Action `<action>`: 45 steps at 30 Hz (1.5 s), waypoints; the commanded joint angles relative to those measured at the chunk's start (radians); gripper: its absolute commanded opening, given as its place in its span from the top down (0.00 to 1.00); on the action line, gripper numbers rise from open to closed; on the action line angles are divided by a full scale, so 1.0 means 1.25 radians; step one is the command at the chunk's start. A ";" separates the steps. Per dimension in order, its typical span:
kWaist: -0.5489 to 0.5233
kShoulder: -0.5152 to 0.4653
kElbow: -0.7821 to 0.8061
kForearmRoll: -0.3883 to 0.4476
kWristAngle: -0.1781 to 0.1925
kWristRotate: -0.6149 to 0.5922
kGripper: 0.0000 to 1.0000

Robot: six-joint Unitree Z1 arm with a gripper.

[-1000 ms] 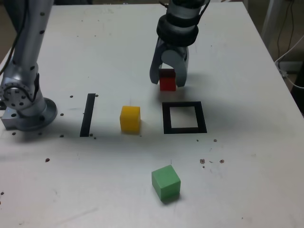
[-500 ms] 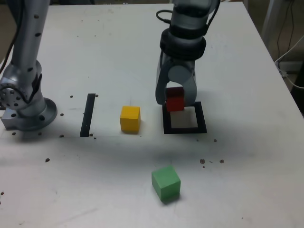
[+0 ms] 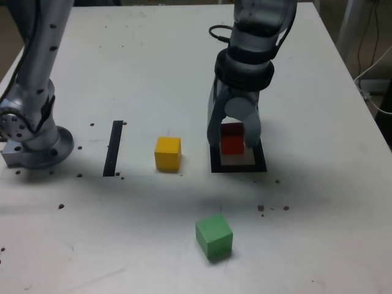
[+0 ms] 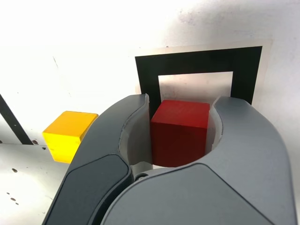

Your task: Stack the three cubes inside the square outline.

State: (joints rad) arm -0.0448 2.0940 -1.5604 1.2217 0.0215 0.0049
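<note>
My gripper (image 3: 233,145) is shut on the red cube (image 3: 233,139) and holds it over the black square outline (image 3: 260,165). The wrist view shows the red cube (image 4: 179,131) clamped between both grey fingers (image 4: 126,136), with the square outline (image 4: 197,63) just beyond it. Whether the cube touches the table cannot be told. The yellow cube (image 3: 168,153) sits on the table to the exterior view's left of the outline and also shows in the wrist view (image 4: 70,135). The green cube (image 3: 214,236) lies nearer the front edge.
A straight black strip (image 3: 114,147) lies on the white table at the exterior view's left of the yellow cube. The arm's grey base (image 3: 33,131) stands at the far left. Small dark specks dot the table. Cables hang off the right edge.
The gripper has carried the red cube from behind the outline toward the front, to a spot over the square. The yellow and green cubes have not moved.
</note>
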 commanded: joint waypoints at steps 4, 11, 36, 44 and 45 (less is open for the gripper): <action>0.001 0.013 0.001 -0.014 0.006 0.003 0.31; 0.007 0.020 0.007 -0.021 0.007 0.007 0.03; 0.017 -0.192 0.165 0.050 0.112 -0.086 0.01; 0.007 -0.271 0.284 0.037 0.084 -0.098 0.01; 0.004 -0.277 0.295 0.032 0.078 -0.097 0.01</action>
State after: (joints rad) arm -0.0329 1.7653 -1.2122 1.2713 0.1305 -0.1163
